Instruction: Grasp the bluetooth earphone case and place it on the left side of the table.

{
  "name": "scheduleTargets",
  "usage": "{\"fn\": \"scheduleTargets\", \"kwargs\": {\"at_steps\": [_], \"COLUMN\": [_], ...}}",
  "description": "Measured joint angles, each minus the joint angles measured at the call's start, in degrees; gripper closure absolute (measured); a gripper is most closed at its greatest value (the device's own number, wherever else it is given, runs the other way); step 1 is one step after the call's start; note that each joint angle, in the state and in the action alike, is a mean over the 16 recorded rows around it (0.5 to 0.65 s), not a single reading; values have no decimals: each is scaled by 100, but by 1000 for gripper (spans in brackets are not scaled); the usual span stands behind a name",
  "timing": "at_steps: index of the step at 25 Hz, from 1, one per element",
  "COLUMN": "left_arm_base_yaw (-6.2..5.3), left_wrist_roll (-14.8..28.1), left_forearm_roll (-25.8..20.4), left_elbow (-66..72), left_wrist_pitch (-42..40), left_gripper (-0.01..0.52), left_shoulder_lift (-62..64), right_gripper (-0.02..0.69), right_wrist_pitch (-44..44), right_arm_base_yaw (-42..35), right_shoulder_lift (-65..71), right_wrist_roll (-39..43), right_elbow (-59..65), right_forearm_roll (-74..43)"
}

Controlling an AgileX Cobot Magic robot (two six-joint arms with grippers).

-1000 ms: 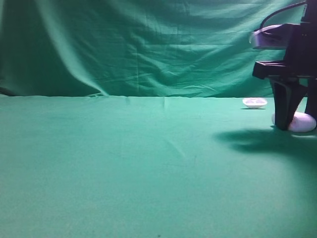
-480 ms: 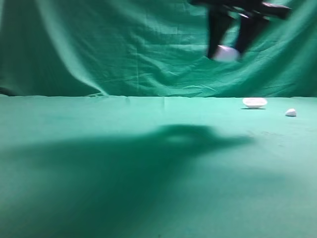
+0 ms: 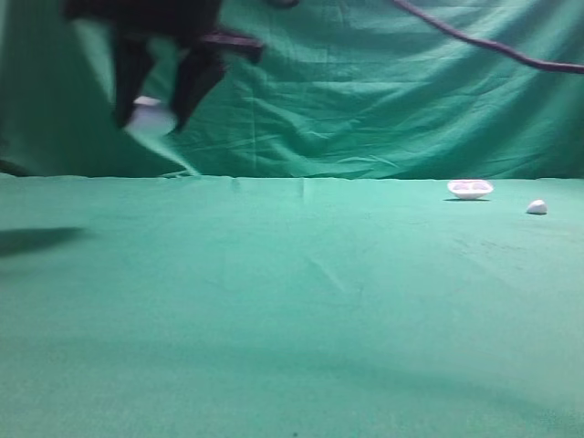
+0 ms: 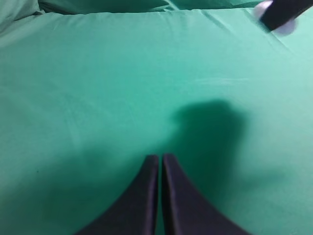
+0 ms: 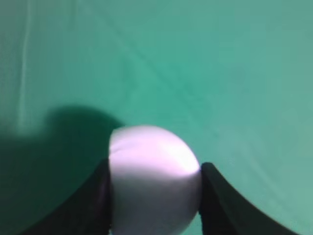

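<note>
Backdrop: we see a draped green curtain (image 3: 365,91) behind the table (image 3: 292,310), which is covered in green cloth.
Right gripper (image 3: 153,117): high at upper left, fingers (image 5: 93,200) pinching the bluetooth earphone case (image 5: 154,178) from both sides, well above the cloth.
Left gripper (image 4: 160,159): fingers pressed together, nothing between them.
Far right of the fingers: we note a shallow white dish (image 3: 469,189) and a small white pebble-like piece (image 3: 537,207) resting on the cloth.

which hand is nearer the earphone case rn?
Right. The right hand is clamped on the earphone case, aloft over the table's left side. The left hand hangs shut, apart from it.
</note>
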Motion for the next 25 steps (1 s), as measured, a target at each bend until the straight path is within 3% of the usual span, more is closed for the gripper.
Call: {"fn": "scheduleTargets", "kwargs": {"at_steps": [4, 12, 16, 20, 25], "left_arm_base_yaw": [0, 0, 0, 0, 0], "left_wrist_roll": [0, 0, 0, 0, 0], "left_forearm_roll": [0, 0, 0, 0, 0], "left_elbow": [0, 0, 0, 0, 0], "left_wrist_pitch": [0, 0, 0, 0, 0], "left_gripper": [514, 514, 514, 514, 514], "left_shoulder_lift": [0, 0, 0, 0, 0], "right_gripper": [319, 169, 149, 235, 428], "right_wrist_pitch": [-89, 11, 363, 848, 1413], "right_arm_base_yaw": [78, 112, 119, 124, 124], "right_shoulder_lift": [193, -92, -534, -1120, -1951], "right_wrist_roll": [-22, -63, -29, 35, 190], "right_elbow": [-83, -108, -110, -111, -110], "right_forearm_roll": [21, 43, -2, -159, -517]}}
